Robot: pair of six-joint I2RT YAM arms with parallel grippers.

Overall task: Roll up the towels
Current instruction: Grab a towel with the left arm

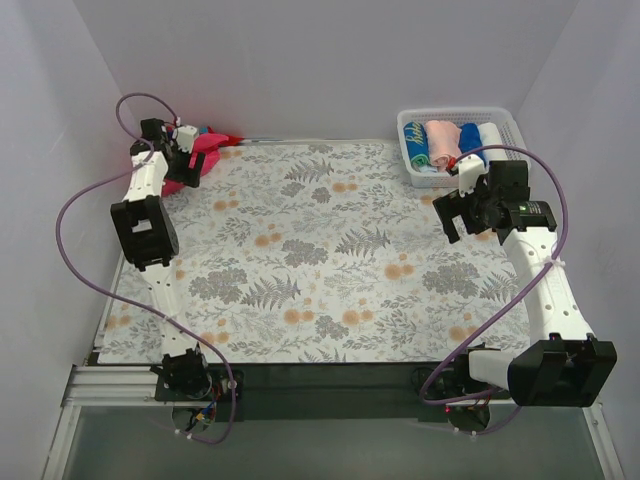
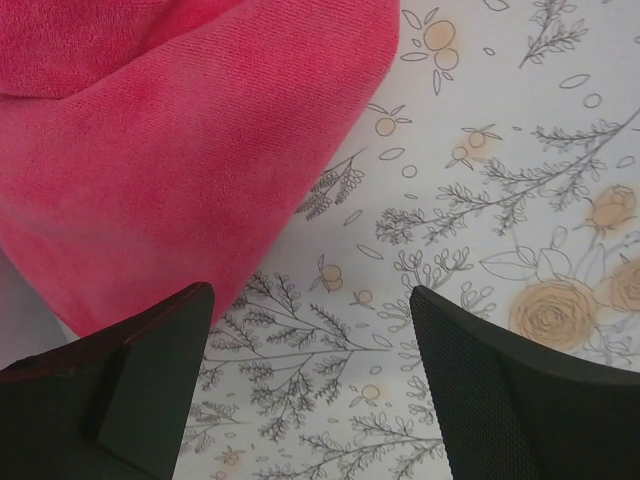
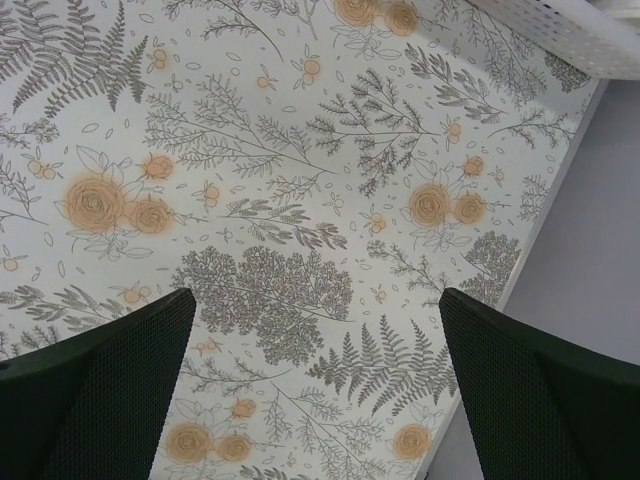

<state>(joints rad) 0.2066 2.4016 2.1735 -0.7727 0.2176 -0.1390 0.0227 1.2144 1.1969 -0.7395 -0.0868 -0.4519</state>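
A hot-pink towel [image 1: 207,148] lies bunched at the far left corner of the table; in the left wrist view [image 2: 180,150] it fills the upper left. A bit of red and blue cloth [image 1: 216,133] shows just behind it. My left gripper [image 1: 188,165] is open and empty right at the pink towel; its left finger [image 2: 150,380] touches or overlaps the towel's edge and the gap [image 2: 312,335] is over bare table cloth. My right gripper [image 1: 462,213] is open and empty [image 3: 315,340], hovering over the floral cloth in front of the basket.
A white slotted basket [image 1: 505,118] at the far right holds several rolled towels, teal, pink, blue and white; its corner shows in the right wrist view [image 3: 560,25]. The grey-and-orange floral table cloth [image 1: 330,250] covers the table. White walls close in on three sides.
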